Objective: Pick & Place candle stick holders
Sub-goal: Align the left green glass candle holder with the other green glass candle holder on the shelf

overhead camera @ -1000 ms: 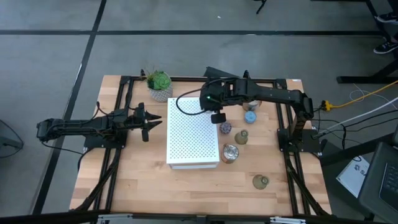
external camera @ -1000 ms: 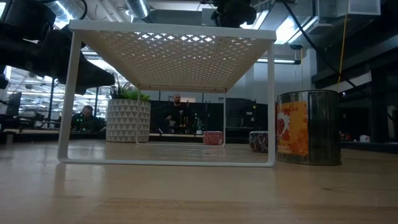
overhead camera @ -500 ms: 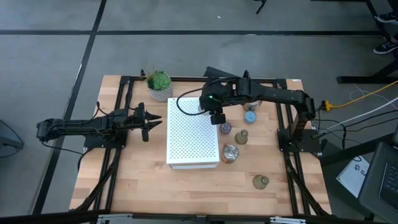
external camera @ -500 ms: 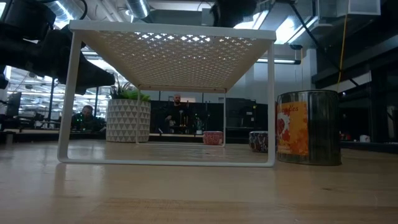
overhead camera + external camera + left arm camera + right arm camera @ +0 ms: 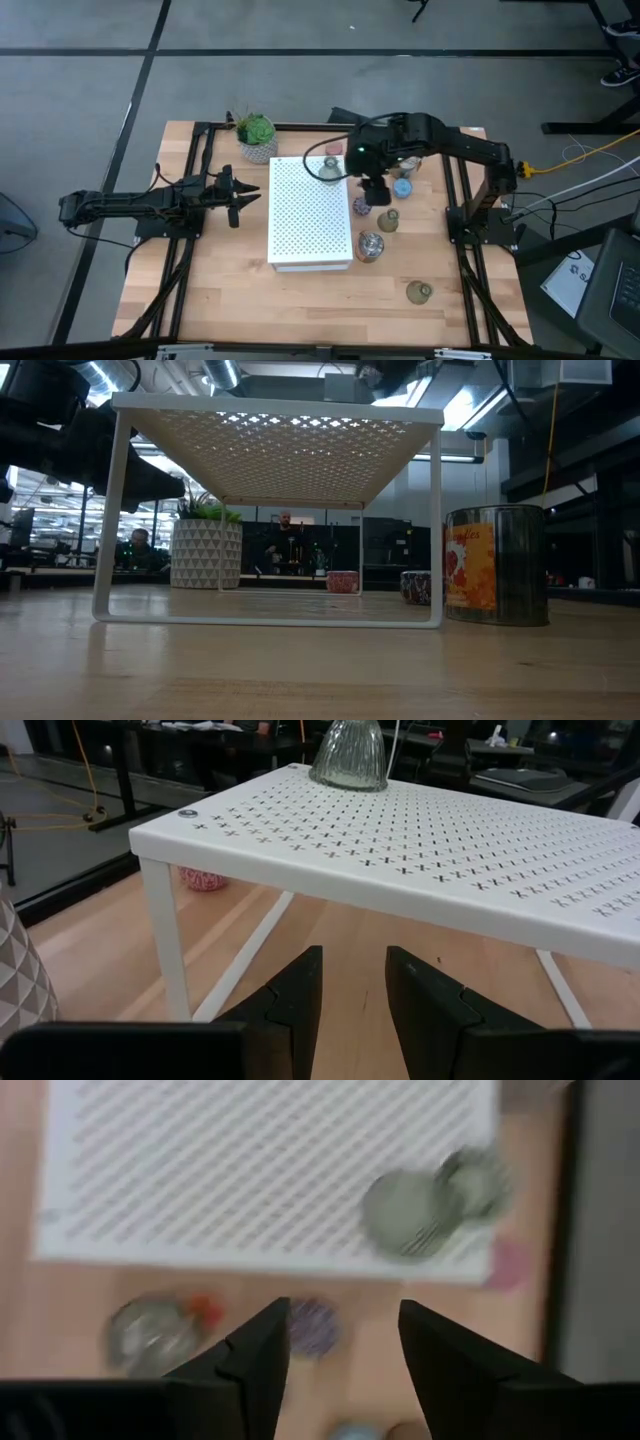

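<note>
Wooden table (image 5: 230, 290) on grey floor, white perforated box (image 5: 310, 215) centre, right gripper (image 5: 340, 1345) parted and empty, left gripper (image 5: 352, 982) slightly parted, empty, low view alone shows a seated person (image 5: 137, 548) far behind.

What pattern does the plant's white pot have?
The pot has a raised pattern of small triangles; the low view shows it best.

White perforated box (image 5: 309, 215) sits mid-table. One glass holder (image 5: 329, 168) stands on its top, at the far right corner. Plant (image 5: 257, 136) is off the box's far left corner. Right of the box: purple holder (image 5: 361, 206) just beside it, metal holder (image 5: 370, 246) nearer the front, blue holder (image 5: 402, 187) farther right. Another glass holder (image 5: 419, 292) sits toward the front right.
</note>
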Motion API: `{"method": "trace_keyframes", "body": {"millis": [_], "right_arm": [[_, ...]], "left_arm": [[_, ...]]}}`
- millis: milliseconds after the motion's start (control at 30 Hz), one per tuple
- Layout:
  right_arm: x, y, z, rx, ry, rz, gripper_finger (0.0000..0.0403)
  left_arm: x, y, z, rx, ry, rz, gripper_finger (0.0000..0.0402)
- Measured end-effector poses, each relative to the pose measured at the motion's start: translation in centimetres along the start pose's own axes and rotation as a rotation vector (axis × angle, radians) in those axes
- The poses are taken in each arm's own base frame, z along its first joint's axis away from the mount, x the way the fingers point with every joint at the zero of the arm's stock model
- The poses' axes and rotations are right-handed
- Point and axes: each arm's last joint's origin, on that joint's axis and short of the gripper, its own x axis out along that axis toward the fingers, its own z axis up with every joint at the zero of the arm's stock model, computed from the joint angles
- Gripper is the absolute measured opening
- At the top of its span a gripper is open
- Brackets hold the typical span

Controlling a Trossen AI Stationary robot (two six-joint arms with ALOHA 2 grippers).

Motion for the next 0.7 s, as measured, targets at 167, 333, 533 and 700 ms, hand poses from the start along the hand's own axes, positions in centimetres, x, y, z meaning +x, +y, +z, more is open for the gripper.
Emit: {"method": "trace_keyframes", "body": {"millis": [167, 333, 533, 700], "right_arm": [[-1.6, 1.2, -2.0, 0.081, 0.036, 0.050, 0.0161], [-2.8, 2.9, -4.0, 0.099, 0.018, 0.065, 0.0144], [-2.3, 4.1, -6.8, 0.100, -0.006, 0.075, 0.0135], [0.1, 5.1, -10.0, 0.156, 0.021, 0.084, 0.0134]], "left_arm": [[0.0, 0.0, 0.0, 0.000, -0.001, 0.000, 0.0107], [0.0, 0.0, 0.0, 0.000, 0.001, 0.000, 0.0107], [0.0, 0.0, 0.0, 0.000, 0.001, 0.000, 0.0107], [0.0, 0.0, 0.0, 0.000, 0.003, 0.001, 0.0107]]}}
